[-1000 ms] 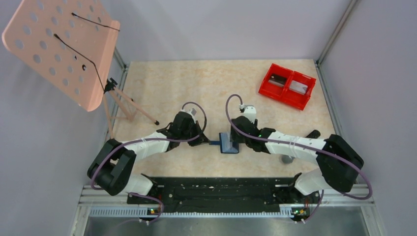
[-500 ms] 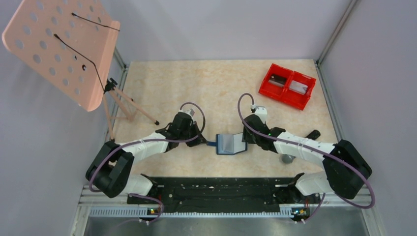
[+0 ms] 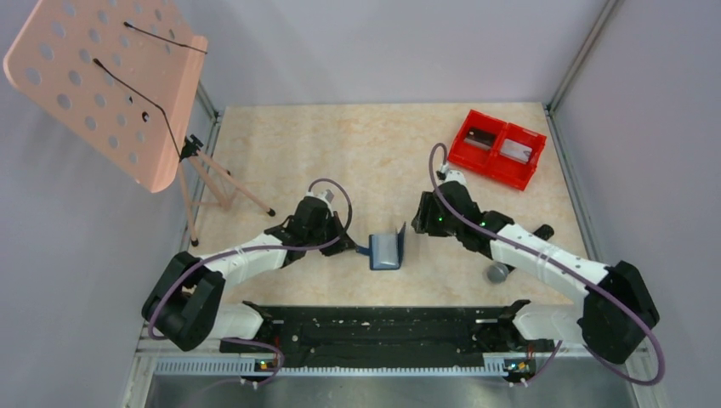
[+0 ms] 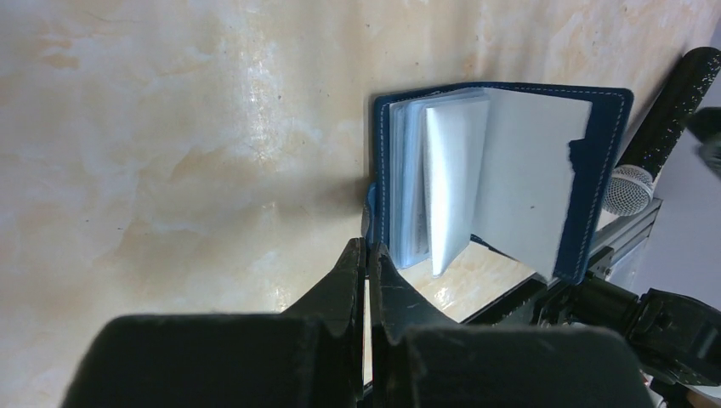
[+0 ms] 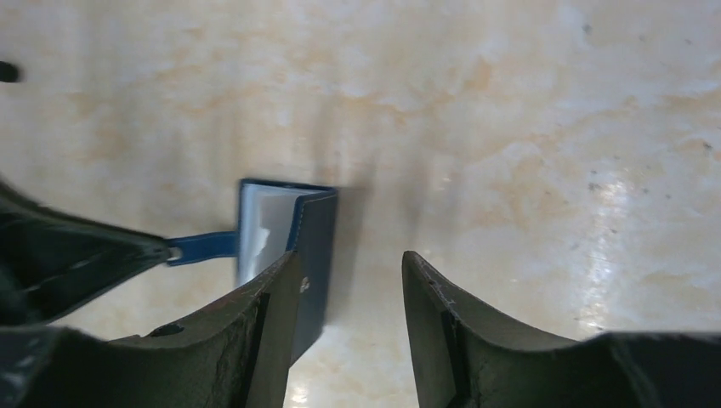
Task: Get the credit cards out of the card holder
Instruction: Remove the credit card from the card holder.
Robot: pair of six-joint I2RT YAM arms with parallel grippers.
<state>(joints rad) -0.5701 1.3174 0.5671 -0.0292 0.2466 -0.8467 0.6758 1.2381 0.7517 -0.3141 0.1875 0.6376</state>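
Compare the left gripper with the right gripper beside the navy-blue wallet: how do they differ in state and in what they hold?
The black left gripper is shut, while the black right gripper stands open. The left gripper pinches the blue strap of the navy-blue bifold card holder; the right gripper holds nothing. Both are two-finger grippers set low over the pale marbled table, on opposite sides of the card holder.

- This is a robotics lab, a closed test cell.
- Plain grey walls (image 3: 383, 51) and aluminium posts (image 3: 582, 53) surround the table (image 3: 340, 144).
- A black rail (image 3: 383, 327) on the near side of the left gripper (image 3: 358, 248) and the right gripper (image 3: 414, 228) carries both arms (image 3: 246, 253).
- A pink perforated stand (image 3: 102, 85) is far left of the left gripper; a red bin (image 3: 485, 172) lies beyond the right.
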